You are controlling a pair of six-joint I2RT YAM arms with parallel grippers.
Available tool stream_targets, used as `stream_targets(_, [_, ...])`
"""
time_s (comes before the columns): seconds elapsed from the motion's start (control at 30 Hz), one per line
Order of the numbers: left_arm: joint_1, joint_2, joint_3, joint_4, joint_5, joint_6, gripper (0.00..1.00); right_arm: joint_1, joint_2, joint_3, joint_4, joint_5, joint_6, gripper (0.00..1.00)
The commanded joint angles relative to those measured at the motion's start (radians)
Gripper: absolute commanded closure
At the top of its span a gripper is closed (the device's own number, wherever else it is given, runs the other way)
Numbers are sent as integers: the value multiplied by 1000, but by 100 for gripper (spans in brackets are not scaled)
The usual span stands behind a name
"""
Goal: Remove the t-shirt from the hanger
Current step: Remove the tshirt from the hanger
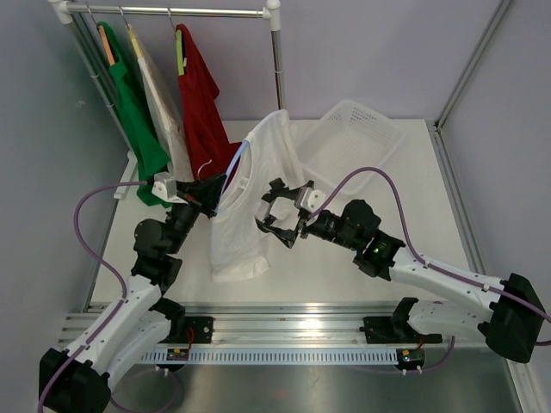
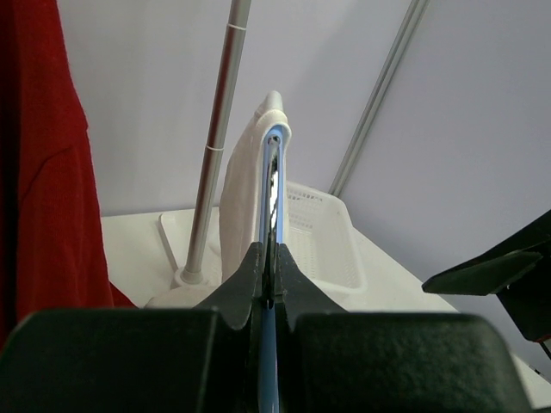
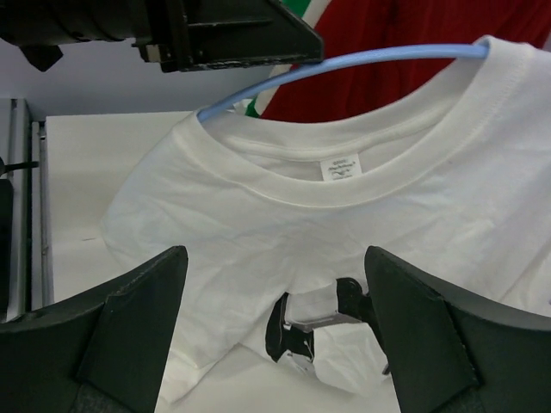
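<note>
A: Beside the rack, right: one basket. Hung on it, three: green shirt, beige shirt, red shirt.
B: Below the rack: one white t-shirt, on one blue hanger.
A: Grippers?
B: Two. Left gripper clamped on the hanger; right gripper spread wide, empty.

White arm links, black joints, black wedge fingers, purple cables, red light

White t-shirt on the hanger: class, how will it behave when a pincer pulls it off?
Probably floppy: the t-shirt sags in wrinkled folds. Likely light, as a thin hanger carries it. It may snag, since one shoulder caps the hanger's end.
</note>
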Motion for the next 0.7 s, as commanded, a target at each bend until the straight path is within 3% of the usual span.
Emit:
stream_targets(0.0, [2, -2, 67, 119, -1, -18, 100, 4, 33, 18, 142, -133, -62, 8])
stream_targets(0.33, [2, -22, 61, 111, 44, -25, 100, 13, 298, 62, 363, -247, -129, 11])
stream_targets(0.47, [2, -42, 55, 99, 56, -24, 100, 23, 368, 140, 357, -305, -142, 15])
stream_targets(0.67, [2, -55, 50, 82, 75, -25, 100, 82, 412, 196, 331, -262, -201, 15])
